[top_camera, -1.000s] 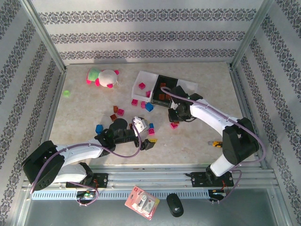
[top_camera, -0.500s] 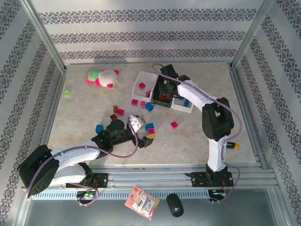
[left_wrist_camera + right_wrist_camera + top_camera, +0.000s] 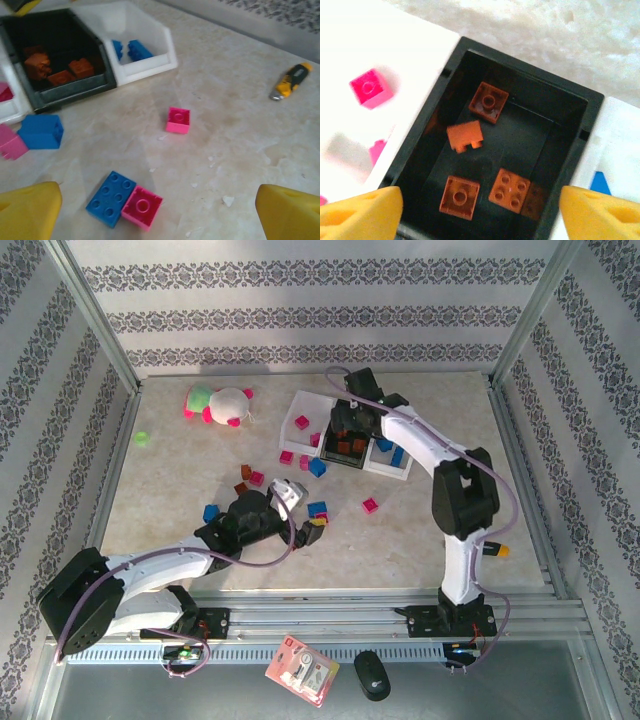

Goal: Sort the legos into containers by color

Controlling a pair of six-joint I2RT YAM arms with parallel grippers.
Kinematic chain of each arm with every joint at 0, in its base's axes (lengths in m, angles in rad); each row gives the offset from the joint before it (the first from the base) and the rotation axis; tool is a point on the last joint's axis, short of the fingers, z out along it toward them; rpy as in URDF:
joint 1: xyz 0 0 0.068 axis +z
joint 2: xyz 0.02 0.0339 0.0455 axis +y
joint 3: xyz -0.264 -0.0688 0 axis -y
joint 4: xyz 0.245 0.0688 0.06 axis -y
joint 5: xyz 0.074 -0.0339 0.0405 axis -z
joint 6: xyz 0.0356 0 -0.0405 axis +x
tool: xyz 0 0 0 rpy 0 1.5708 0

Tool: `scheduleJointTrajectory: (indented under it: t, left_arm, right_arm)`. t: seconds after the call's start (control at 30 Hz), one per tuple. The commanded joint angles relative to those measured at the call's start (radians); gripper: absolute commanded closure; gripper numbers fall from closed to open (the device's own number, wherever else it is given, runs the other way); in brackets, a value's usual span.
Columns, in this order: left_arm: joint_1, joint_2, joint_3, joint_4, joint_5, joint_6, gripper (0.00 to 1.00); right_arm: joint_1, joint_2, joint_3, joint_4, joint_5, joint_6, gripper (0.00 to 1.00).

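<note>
Holding orange-brown legos (image 3: 489, 102), black tray (image 3: 535, 140) between white trays (image 3: 150, 62), left fingers (image 3: 27, 210), right fingers (image 3: 362, 212) spread wide, empty

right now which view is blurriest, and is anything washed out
Left wrist: fairly sharp, the yellow tool and left fingers clear. Right wrist: softest overall, white trays washed out by glare, orange bricks in the black tray sharp. Top external: even light, crisp.

My hand (image 3: 157, 219) hangs wide open above a blue lego (image 3: 110, 198) touching a pink lego (image 3: 142, 206). Beyond them a lone pink lego (image 3: 178, 120) lies apart. Farther off, the black container (image 3: 75, 95) holds orange legos (image 3: 80, 66), and the white container (image 3: 145, 67) holds blue legos (image 3: 139, 50).
</note>
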Motion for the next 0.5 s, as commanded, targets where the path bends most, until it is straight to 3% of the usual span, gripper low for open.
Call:
scheduleJointTrajectory:
  t: [0.0, 0.17, 0.23, 0.33, 0.47]
  left_arm:
    - [0.025, 0.001, 0.078, -0.165, -0.109, -0.094, 0.01]
    - [0.054, 0.006, 0.132, -0.28, -0.17, -0.152, 0.01]
    - [0.079, 0.03, 0.187, -0.381, -0.249, -0.207, 0.01]
    - [0.107, 0.084, 0.275, -0.533, -0.333, -0.301, 0.01]
    - [0.171, 0.171, 0.378, -0.709, -0.326, -0.476, 0.01]
  right_arm:
    - [0.037, -0.172, -0.121, 0.076, 0.016, -0.044, 0.14]
    - [0.075, -0.341, -0.312, 0.174, 0.002, -0.078, 0.08]
    - [0.121, -0.504, -0.49, 0.264, -0.018, -0.099, 0.07]
    - [0.16, -0.622, -0.61, 0.316, -0.052, -0.122, 0.07]
    - [0.213, -0.729, -0.702, 0.326, -0.083, -0.152, 0.06]
